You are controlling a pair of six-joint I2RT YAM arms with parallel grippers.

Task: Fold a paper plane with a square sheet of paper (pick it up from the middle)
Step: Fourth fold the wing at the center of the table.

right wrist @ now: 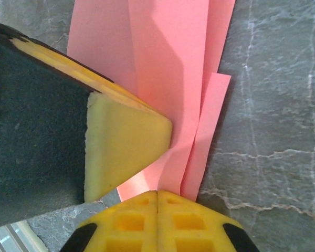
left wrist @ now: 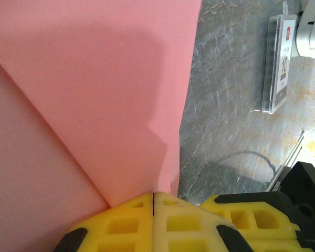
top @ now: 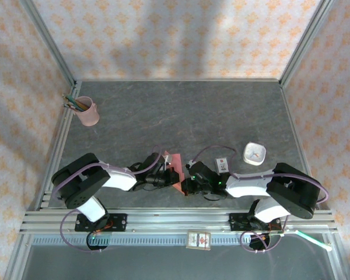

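The salmon-pink paper (top: pixel 176 170) stands creased into long overlapping flaps near the table's front middle, held between both arms. My left gripper (top: pixel 167 178) reaches it from the left. In the left wrist view its yellow jaws (left wrist: pixel 153 195) are pressed together on the paper's lower edge, with the paper (left wrist: pixel 94 94) spreading above them. My right gripper (top: pixel 188 184) comes from the right. Its jaws (right wrist: pixel 157 193) are shut on the bottom end of the folded layers (right wrist: pixel 170 73), and the left gripper's yellow fingertip (right wrist: pixel 127 143) presses against the paper beside them.
A small white-and-black box (top: pixel 223 164) (left wrist: pixel 279 63) lies just right of the paper, with a white rounded object (top: pixel 255 153) beyond it. A pink pencil cup (top: pixel 87 112) stands at the far left. Metal frame rails border the dark stone table (top: pixel 181 116).
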